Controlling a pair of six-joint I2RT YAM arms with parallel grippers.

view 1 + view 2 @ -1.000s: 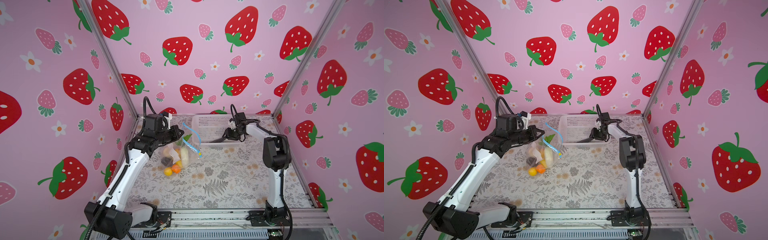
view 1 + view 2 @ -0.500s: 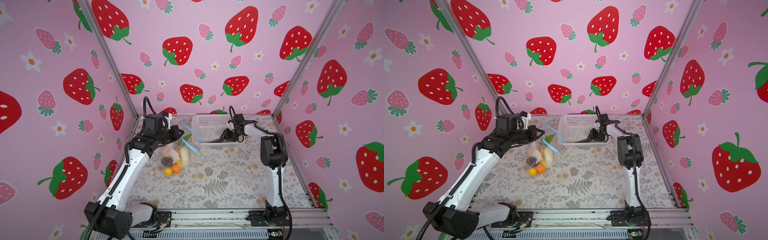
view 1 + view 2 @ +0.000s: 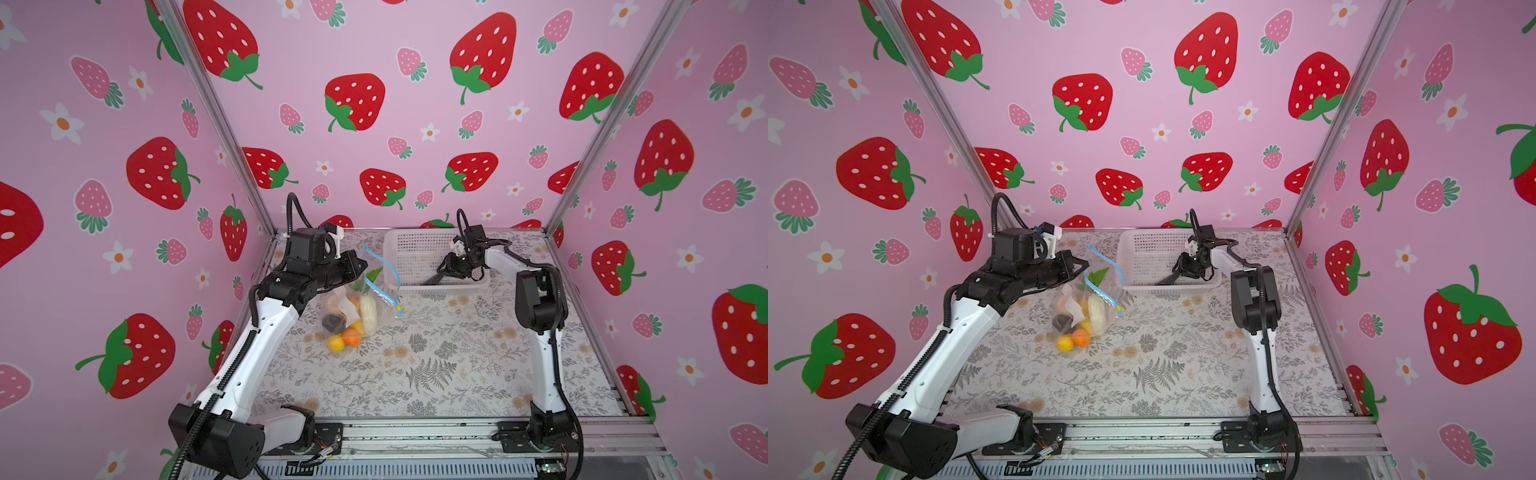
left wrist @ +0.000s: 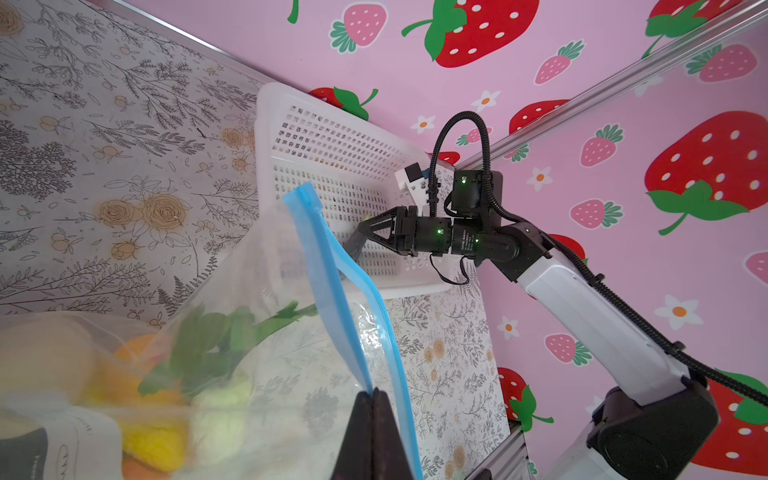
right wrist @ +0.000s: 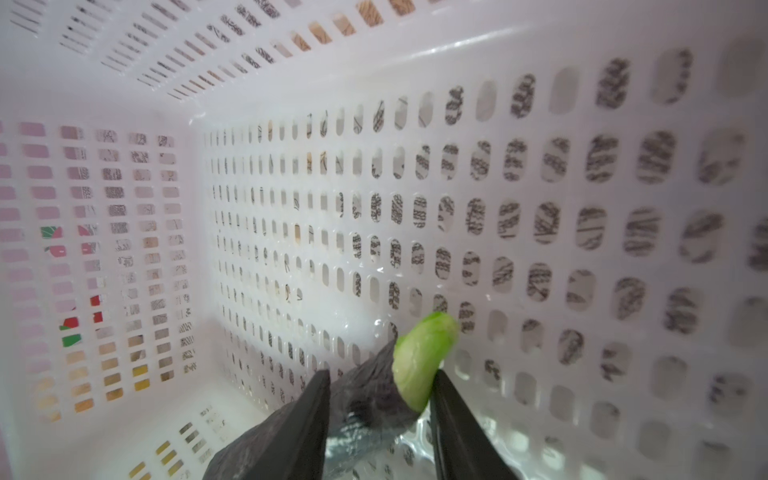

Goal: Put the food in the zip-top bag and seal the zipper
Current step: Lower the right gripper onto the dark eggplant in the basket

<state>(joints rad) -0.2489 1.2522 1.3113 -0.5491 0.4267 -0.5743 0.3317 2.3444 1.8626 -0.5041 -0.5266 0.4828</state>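
Observation:
The clear zip-top bag [image 3: 376, 305] hangs at the left middle of the table with its mouth up, and my left gripper [image 4: 374, 392] is shut on one lip of the light blue zipper [image 4: 324, 266]. Inside the bag lies food: an orange piece [image 3: 352, 337], a yellow one [image 3: 336, 344], a white one [image 3: 368, 311], a dark one and green leaves. My right gripper [image 5: 380, 376] reaches into the white basket [image 3: 415, 249], and its fingers press both sides of a green and dark purple food piece [image 5: 422, 357] near the basket floor.
The basket [image 3: 1146, 249] stands at the back of the floral table mat [image 3: 436, 365], against the rear wall. Pink strawberry walls close in the left, back and right sides. The bag's open mouth faces the basket.
My right gripper's fingers have come closer together around the green and dark piece in the basket. The left arm and the bag have stayed still.

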